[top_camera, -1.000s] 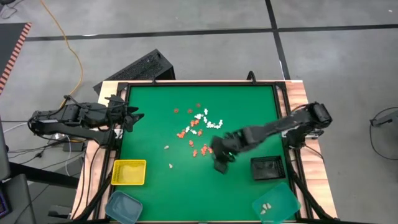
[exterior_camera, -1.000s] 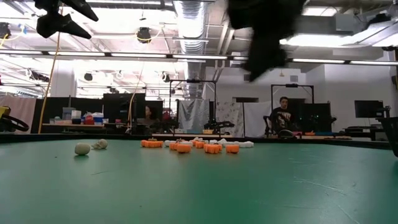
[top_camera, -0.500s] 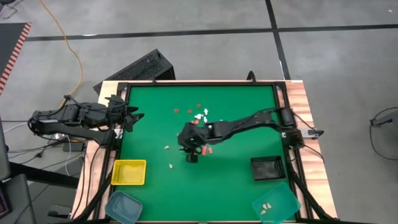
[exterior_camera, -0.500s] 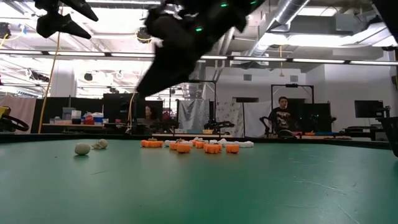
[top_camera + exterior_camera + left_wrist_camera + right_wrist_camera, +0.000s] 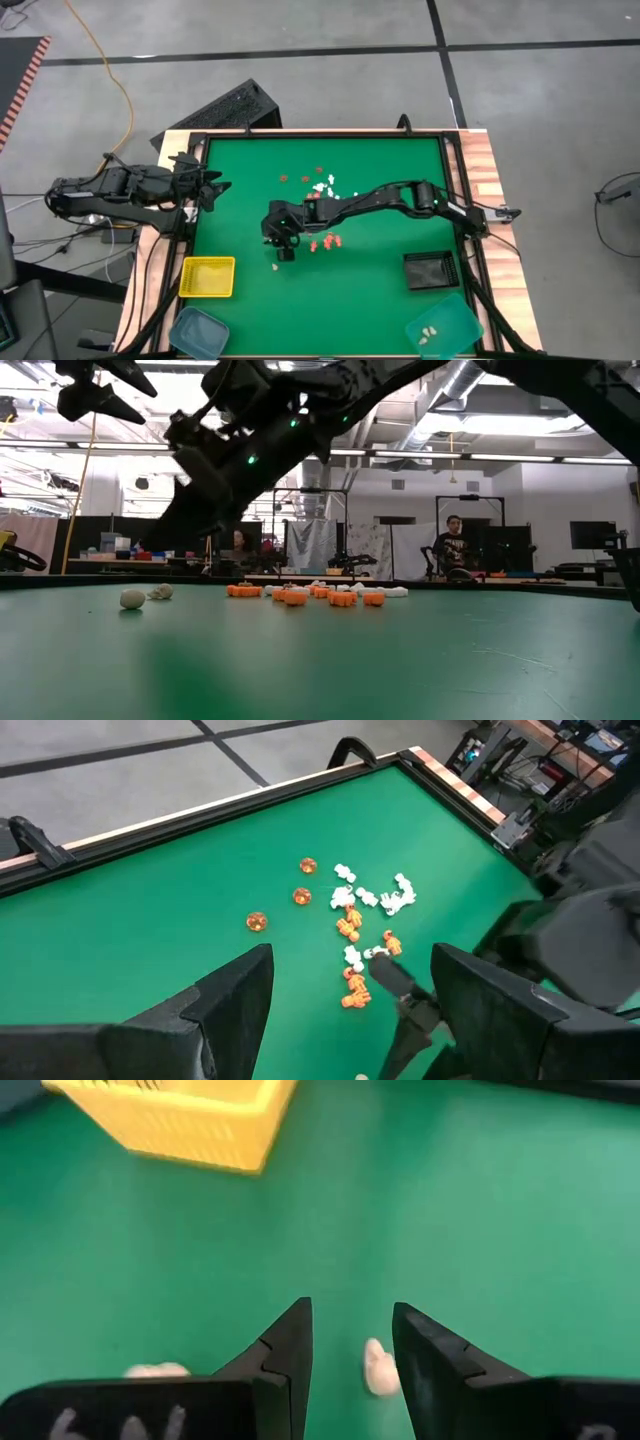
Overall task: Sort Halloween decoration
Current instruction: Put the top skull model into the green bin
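Right gripper (image 5: 285, 252) positioned low over desk (image 5: 240, 170) centre-left, fingers (image 5: 285, 1342) part open above the cream trinkets (image 5: 378, 1367), nothing pinched. Left gripper (image 5: 222, 186) parked at left desk edge, fingers spread. Halloween decoration (image 5: 322, 192) scattered mid-desk; yellow tray (image 5: 208, 277) near left.

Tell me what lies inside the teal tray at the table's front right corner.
The teal tray holds a few cream trinkets near its front; the rest of its floor shows bare. Nothing covers it, but their exact number is too small to tell.
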